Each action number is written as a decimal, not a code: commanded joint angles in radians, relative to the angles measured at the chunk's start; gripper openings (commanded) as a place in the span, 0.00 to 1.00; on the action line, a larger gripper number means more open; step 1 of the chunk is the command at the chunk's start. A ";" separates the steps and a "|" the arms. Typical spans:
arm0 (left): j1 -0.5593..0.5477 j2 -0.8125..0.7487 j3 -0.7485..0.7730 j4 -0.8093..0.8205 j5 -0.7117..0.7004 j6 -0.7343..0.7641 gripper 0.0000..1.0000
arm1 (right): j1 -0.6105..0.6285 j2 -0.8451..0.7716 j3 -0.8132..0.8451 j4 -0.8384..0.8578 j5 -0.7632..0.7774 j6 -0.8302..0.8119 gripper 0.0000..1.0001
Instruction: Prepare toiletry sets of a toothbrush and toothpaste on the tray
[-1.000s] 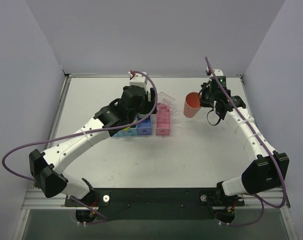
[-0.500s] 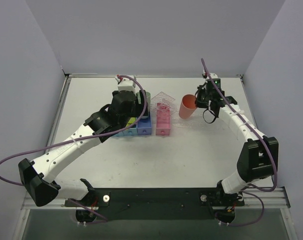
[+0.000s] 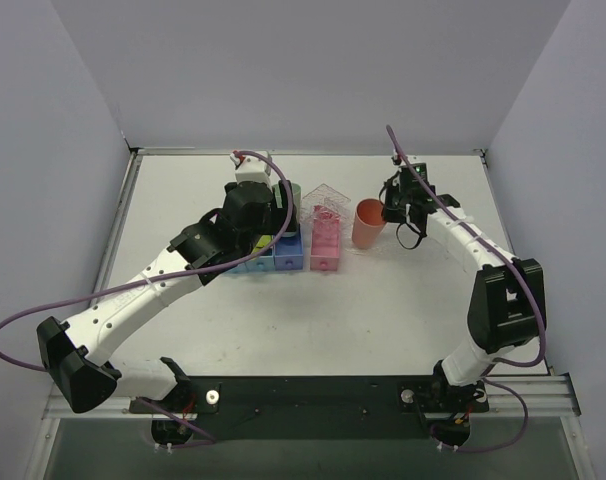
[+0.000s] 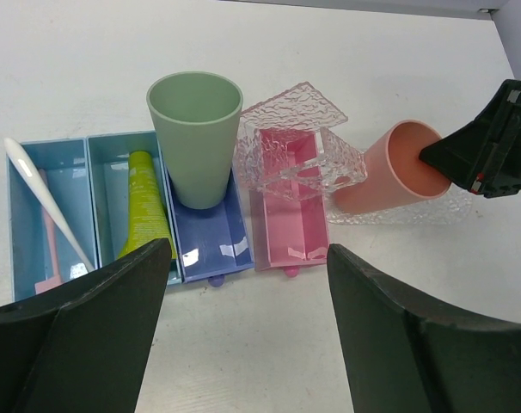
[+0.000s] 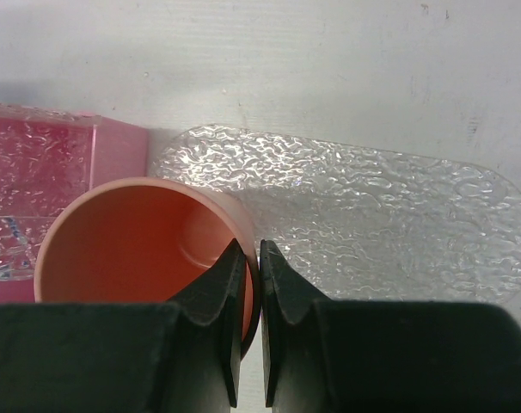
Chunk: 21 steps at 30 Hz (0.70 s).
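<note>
Update: right hand (image 5: pixel 250 251) brought the salmon cup (image 5: pixel 131 249) in from 3 o'clock to the 9 o'clock end of the tray (image 5: pixel 372 232). It's pinched nearly shut on the rim (cup tilted, not released). The left hand (image 4: pixel 248 249) hovers above the blue bins (image 4: pixel 24 249), wide open, empty. Cup placement looks nearly done. Count: one toothbrush (image 4: pixel 50 202) in the 9 o'clock end bin, one toothpaste (image 4: pixel 144 206) in the bin at its 3, two cups counting the green cup (image 4: pixel 196 138), one tray.

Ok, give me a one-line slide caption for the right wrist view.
Right gripper pinches the salmon cup by its rim at one end of the clear textured tray, beside the pink box.
</note>
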State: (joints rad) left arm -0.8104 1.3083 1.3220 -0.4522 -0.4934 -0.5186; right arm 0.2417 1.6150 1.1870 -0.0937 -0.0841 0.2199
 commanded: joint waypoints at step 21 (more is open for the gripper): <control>0.007 0.012 0.043 0.004 -0.002 0.000 0.84 | 0.021 0.079 0.037 0.065 0.055 -0.007 0.00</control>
State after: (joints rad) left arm -0.8097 1.3140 1.3224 -0.4599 -0.4934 -0.5198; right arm 0.2485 1.6821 1.1877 -0.0433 -0.0479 0.2203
